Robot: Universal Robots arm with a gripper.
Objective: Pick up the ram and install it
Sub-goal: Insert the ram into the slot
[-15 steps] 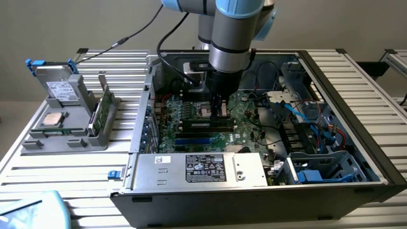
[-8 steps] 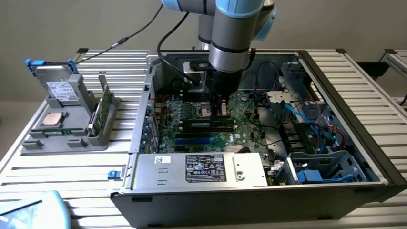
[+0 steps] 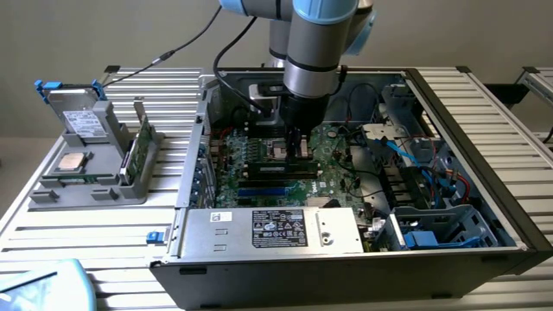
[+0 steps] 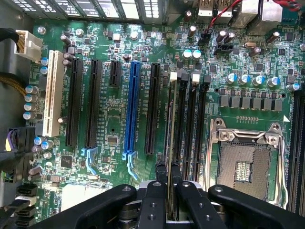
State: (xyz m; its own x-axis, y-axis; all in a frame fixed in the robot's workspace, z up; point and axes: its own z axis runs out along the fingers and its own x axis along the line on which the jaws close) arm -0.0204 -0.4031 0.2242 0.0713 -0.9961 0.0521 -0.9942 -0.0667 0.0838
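My gripper is shut on the ram, a thin green board seen edge-on in the wrist view. The ram runs in line with a long black memory slot, the one with a white end clip, beside the open processor socket. Whether the ram touches the slot or hangs just above it I cannot tell. In the exterior view the gripper reaches down into the open computer case, low over the green motherboard.
A grey holder at the exterior view's left carries a second upright green board, a silver-topped processor and a drive. Inside the case are the power supply, blue and red cables and a drive cage.
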